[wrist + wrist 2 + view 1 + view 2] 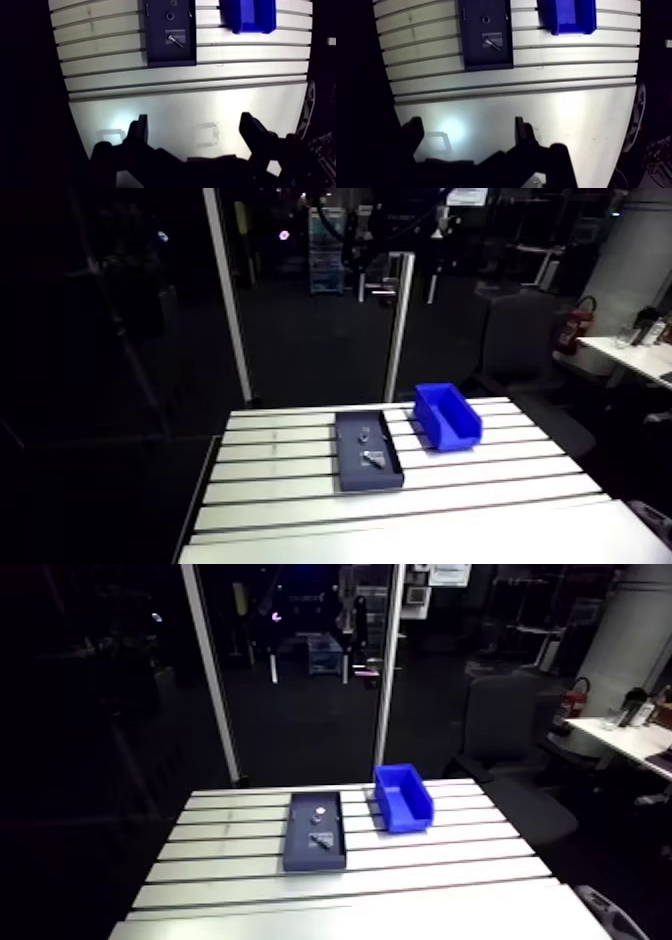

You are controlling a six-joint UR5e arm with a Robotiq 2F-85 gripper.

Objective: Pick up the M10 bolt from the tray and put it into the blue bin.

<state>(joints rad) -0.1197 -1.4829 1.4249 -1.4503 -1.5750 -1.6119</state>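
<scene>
The hand (195, 120) hangs wide and empty, high over the bench (200, 95), so everything shows.
The bolt (175, 40) lies in the tray (159, 54) well ahead; the blue bin (250, 20) sits just beside that tray, keeping the carry short.

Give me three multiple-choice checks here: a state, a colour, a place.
1. The black two-finger gripper is: A) open, holding nothing B) shut on a bolt C) shut on a tray.
2. The open plastic bin is: A) red B) blue C) yellow.
3. The small metal bolt lies: A) in the bin B) between the fingers C) in the dark rectangular tray.
Answers: 1 A, its fingers stand apart with nothing between them; 2 B, it shows blue in both views; 3 C, it lies on the tray's floor, ahead of the gripper.
</scene>
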